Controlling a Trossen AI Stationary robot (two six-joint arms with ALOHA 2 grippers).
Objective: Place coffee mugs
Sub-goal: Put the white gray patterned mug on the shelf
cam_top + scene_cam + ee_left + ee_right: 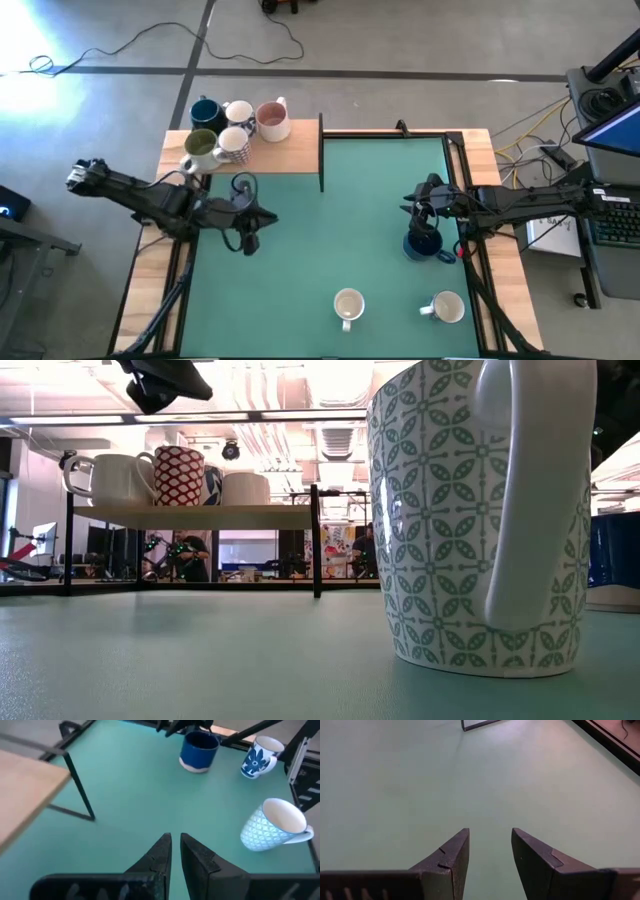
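Hovering beside the dark blue glazed mug [424, 244], the right gripper [490, 850] holds its fingers partly open and empty, probably ready to grasp. Left gripper [175, 851], fingers nearly closed, empty, moves near the wooden shelf [300, 155] holding five mugs.

No text, label, brand, number or sign can be read on the mugs, the table, the shelf or the room behind.
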